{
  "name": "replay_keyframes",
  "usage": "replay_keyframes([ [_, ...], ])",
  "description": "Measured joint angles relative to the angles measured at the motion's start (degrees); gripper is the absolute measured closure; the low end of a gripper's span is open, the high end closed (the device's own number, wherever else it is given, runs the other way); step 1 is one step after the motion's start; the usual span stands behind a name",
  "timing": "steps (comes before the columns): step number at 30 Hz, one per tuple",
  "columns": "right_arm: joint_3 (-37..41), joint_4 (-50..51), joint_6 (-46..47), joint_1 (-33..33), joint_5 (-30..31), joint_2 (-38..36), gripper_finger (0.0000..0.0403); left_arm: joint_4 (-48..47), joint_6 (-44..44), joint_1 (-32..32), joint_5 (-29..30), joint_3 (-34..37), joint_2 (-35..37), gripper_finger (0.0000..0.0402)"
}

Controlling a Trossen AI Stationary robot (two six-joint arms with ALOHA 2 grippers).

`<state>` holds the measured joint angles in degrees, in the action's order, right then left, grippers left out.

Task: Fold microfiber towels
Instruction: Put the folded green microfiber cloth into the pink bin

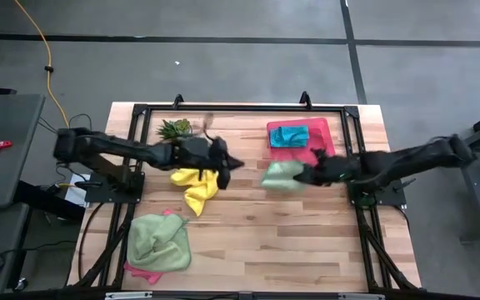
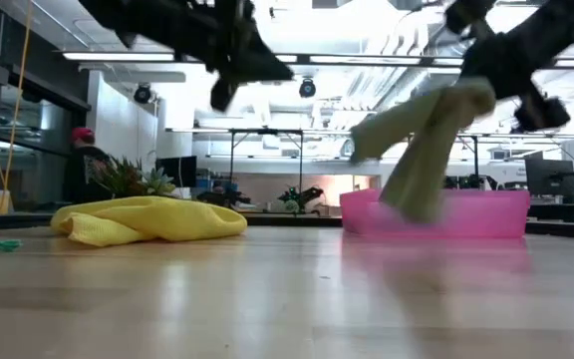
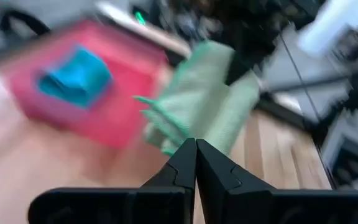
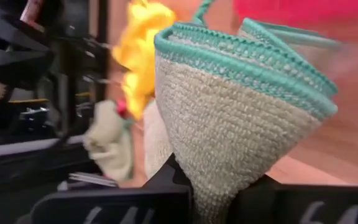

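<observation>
Gripping light green towel [image 1: 282, 176], right hand [image 1: 305, 177] clamped, lifted.

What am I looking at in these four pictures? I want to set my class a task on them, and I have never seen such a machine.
It is a robot with two dark arms working at a wooden table. One picture looks straight down on it, one looks level across the tabletop, and two come from cameras on the arms' wrists.

The right end effector is shut on a light green towel and holds it up off the table, near the pink tray. A folded teal towel lies in that tray.

The left end effector is shut and holds nothing; it hangs above the crumpled yellow towel.

At the table's front left corner, a second green towel lies on a pink towel. A small spiky plant stands at the back.
</observation>
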<state>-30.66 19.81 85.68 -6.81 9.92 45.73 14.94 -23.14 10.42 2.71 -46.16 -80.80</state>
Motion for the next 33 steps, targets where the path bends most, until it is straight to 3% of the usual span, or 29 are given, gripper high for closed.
replay_keyframes([
  [6, -10.53, 17.95, -8.82, 9.83, -0.42, -10.37, 0.0401, -0.64, 0.23, 2.02, 9.36, -0.02, 6.83, 0.0401],
  [13, -20.30, 31.87, -20.96, 25.65, -4.00, -8.98, 0.0402, -0.52, -0.65, 2.49, 9.94, -0.06, 6.32, 0.0401],
  [20, -19.36, 32.50, -32.54, 40.32, -14.81, -0.62, 0.0402, -0.84, -3.63, 1.49, 9.94, -0.02, 4.79, 0.0401],
  [24, -19.04, 24.43, -39.81, 46.62, -22.36, 7.39, 0.0402, -0.71, -3.84, 1.42, 9.94, -0.02, 4.80, 0.0401],
  [29, -19.14, 6.25, -42.54, 48.85, -36.76, 13.81, 0.0402, -0.71, -3.88, 1.44, 10.42, -0.02, 4.80, 0.0401],
  [33, -19.19, 14.29, -49.50, 48.83, -38.02, 14.41, 0.0402, -0.70, -5.26, 1.44, 10.61, -0.02, 4.79, 0.0401],
])
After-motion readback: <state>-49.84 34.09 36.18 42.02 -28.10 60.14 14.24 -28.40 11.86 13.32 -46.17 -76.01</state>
